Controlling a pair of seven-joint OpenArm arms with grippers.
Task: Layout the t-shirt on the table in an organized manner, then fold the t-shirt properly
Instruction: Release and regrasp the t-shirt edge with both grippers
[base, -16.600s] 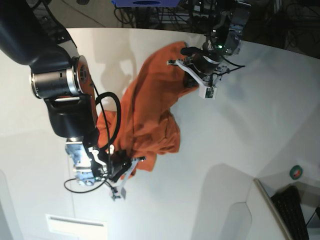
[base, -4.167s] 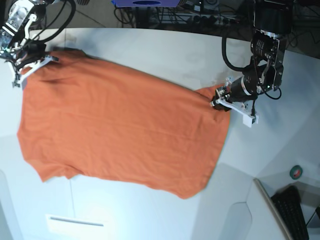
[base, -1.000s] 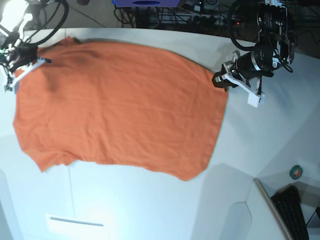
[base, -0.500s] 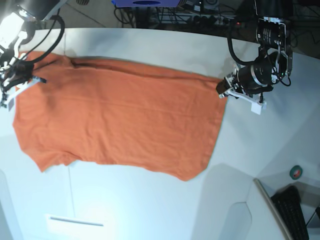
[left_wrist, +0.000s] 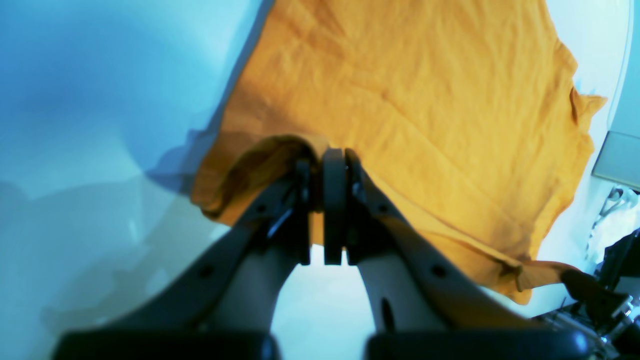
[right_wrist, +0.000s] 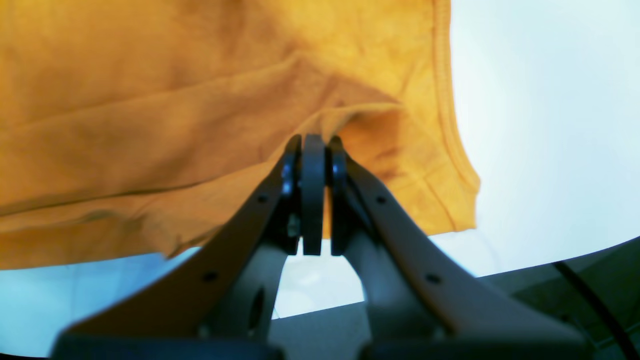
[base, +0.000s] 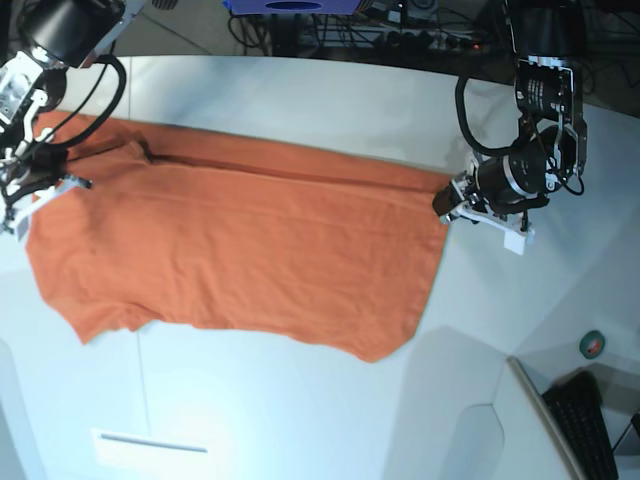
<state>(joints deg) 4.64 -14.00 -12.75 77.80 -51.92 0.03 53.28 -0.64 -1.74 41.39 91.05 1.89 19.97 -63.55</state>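
Cloth made up the whole job: the t-shirt (base: 240, 255) lay spread wide over the table (base: 300, 420), filling the stretch from 9 o'clock to 3 o'clock in the base view. Its far edge at 12 o'clock was doubled over toward the near side in a long band. The near hem at 6 o'clock rested flat, with a corner drooping toward 5 o'clock.

The fabric looked thin, soft and light, and judged likely to sag, crease and slide over the smooth top instead of holding any shape. A firm pinch at a seamed edge or corner seemed the best hold, since the stitched hem was thicker and less apt to slip. Lifting from two matching corners at once seemed the way to keep a fold straight.

The left gripper (left_wrist: 322, 165) had its fingers pressed together on a bunched corner of the shirt at 3 o'clock in the base view. The right gripper (right_wrist: 312, 145) was likewise clamped on a gathered fold beside the stitched hem, at 9 o'clock. Both corners hung lifted slightly off the table between them.

At 5 o'clock, well apart from the shirt, sat a roll of tape (base: 593, 345) and a keyboard (base: 590, 420).
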